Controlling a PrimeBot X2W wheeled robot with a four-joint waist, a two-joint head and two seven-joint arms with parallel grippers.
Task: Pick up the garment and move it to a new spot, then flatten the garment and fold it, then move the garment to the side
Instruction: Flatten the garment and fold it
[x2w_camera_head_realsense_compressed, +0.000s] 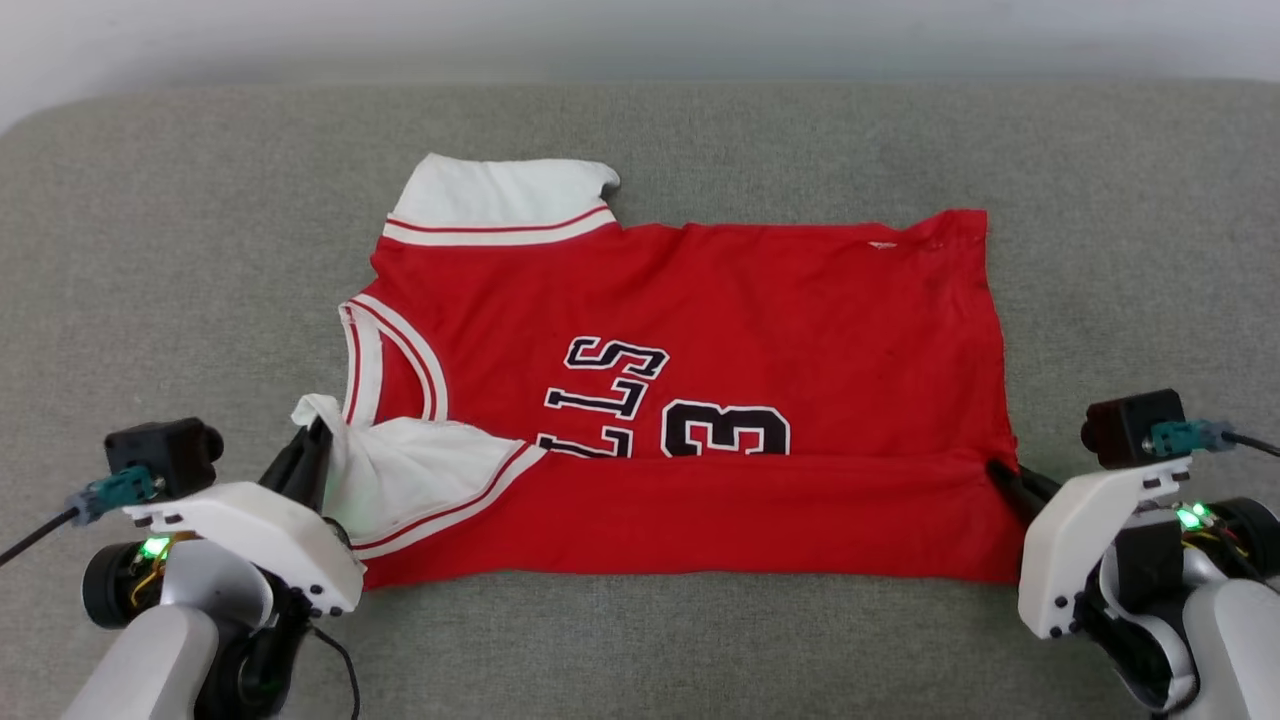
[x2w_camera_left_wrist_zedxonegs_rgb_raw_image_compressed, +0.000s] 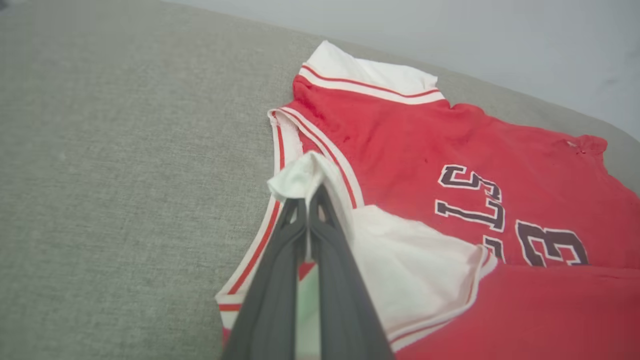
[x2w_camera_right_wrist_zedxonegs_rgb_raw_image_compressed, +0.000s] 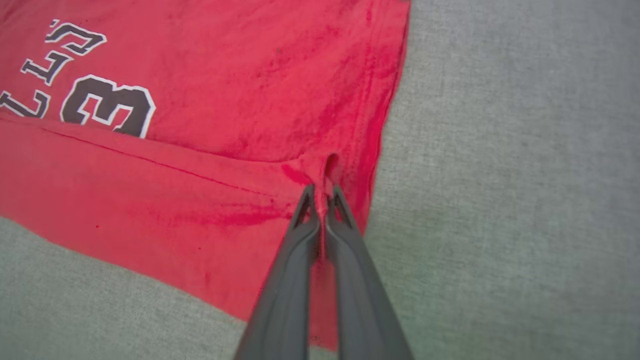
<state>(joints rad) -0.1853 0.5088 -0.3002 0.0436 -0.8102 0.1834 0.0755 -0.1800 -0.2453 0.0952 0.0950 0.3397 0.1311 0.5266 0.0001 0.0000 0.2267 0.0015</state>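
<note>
The garment (x2w_camera_head_realsense_compressed: 700, 330), a red jersey with white sleeves and black letters and a "3", lies spread on the grey cushion with its near long edge folded up over the front. My left gripper (x2w_camera_head_realsense_compressed: 318, 432) is shut on the white sleeve (x2w_camera_left_wrist_zedxonegs_rgb_raw_image_compressed: 300, 177) at the garment's left end, lifting a small tuft of it. My right gripper (x2w_camera_head_realsense_compressed: 998, 470) is shut on a pinch of the red hem fold (x2w_camera_right_wrist_zedxonegs_rgb_raw_image_compressed: 327, 167) at the right end. In the wrist views the left gripper (x2w_camera_left_wrist_zedxonegs_rgb_raw_image_compressed: 309, 200) and right gripper (x2w_camera_right_wrist_zedxonegs_rgb_raw_image_compressed: 321, 192) each have cloth between the closed fingertips.
The grey fabric cushion (x2w_camera_head_realsense_compressed: 180, 250) stretches to both sides and ahead of the garment, and a pale wall (x2w_camera_head_realsense_compressed: 640, 30) runs behind its far edge. The other white sleeve (x2w_camera_head_realsense_compressed: 500, 195) lies flat at the garment's far left corner.
</note>
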